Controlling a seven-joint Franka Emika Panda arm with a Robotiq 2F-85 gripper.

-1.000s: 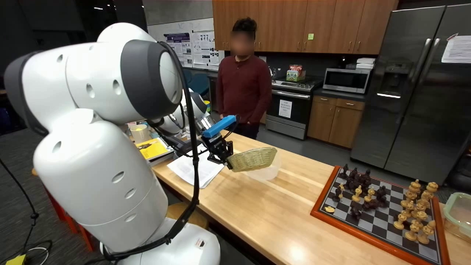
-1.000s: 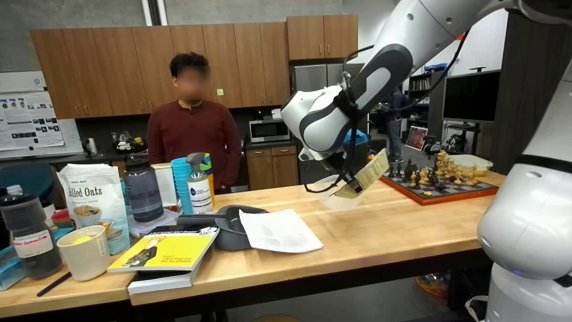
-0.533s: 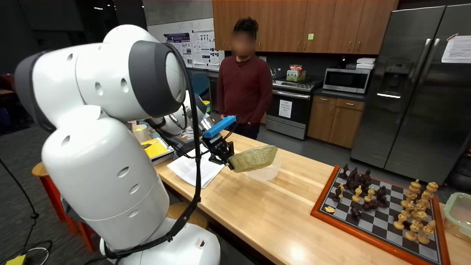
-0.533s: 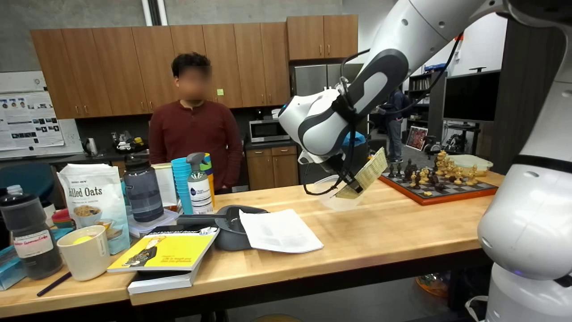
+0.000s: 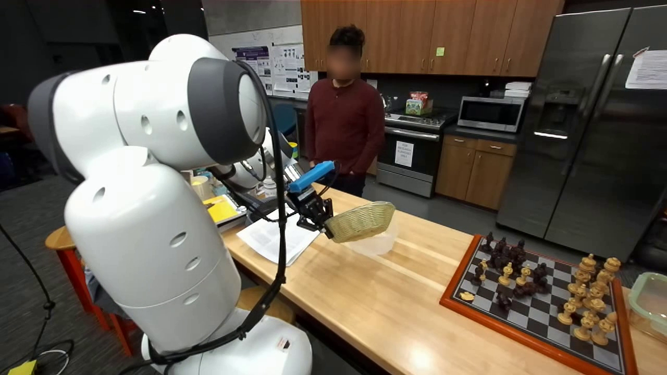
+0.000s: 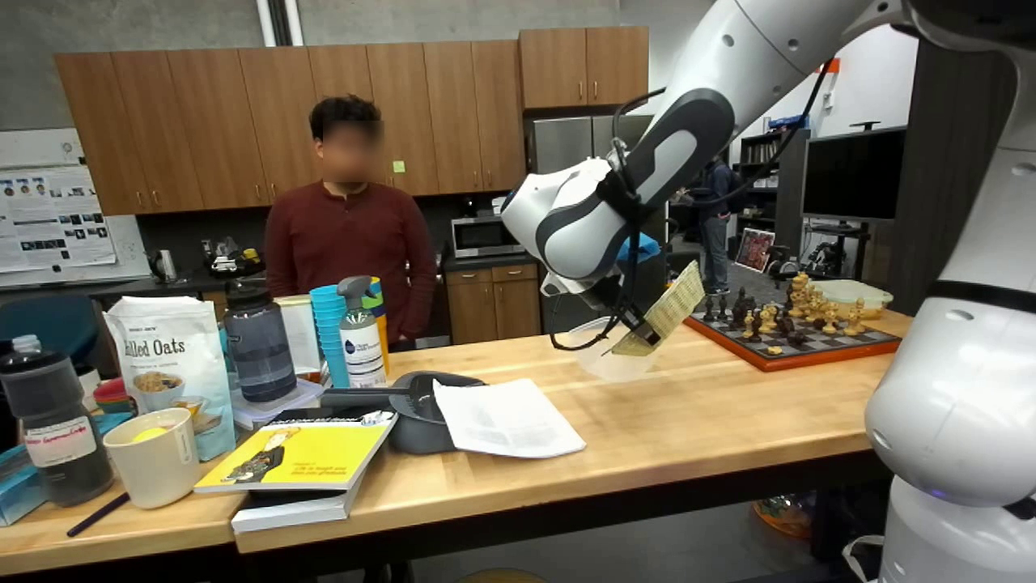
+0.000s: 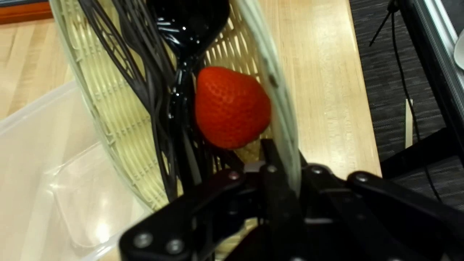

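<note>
My gripper (image 7: pixel 284 154) is shut on the rim of a pale woven basket (image 7: pixel 108 98), one finger inside the wall and one outside. A red strawberry (image 7: pixel 232 108) and several black utensils (image 7: pixel 185 40) lie in the basket. In both exterior views the basket (image 5: pixel 362 223) (image 6: pixel 673 312) is tilted and held above the table, with the gripper (image 5: pixel 328 233) (image 6: pixel 649 334) at its near end. A clear plastic container (image 7: pixel 83 195) is below and beside the basket; it also shows in both exterior views (image 5: pixel 379 245) (image 6: pixel 611 371). The basket's contents are hidden in the exterior views.
A chessboard (image 5: pixel 542 317) with several pieces stands along the table (image 5: pixel 359 307), beside a lidded container (image 5: pixel 649 302). Papers (image 6: pixel 510 421), books (image 6: pixel 299 457), a mug (image 6: pixel 154 461), bottles (image 6: pixel 259 344) and stacked blue cups (image 6: pixel 328 332) stand at the opposite end. A person (image 5: pixel 345 114) stands behind the table.
The arm's upper links have swung a little, rightward in an exterior view. The basket has stayed at about the same height, still held in the gripper. The rest of the table looks unchanged.
</note>
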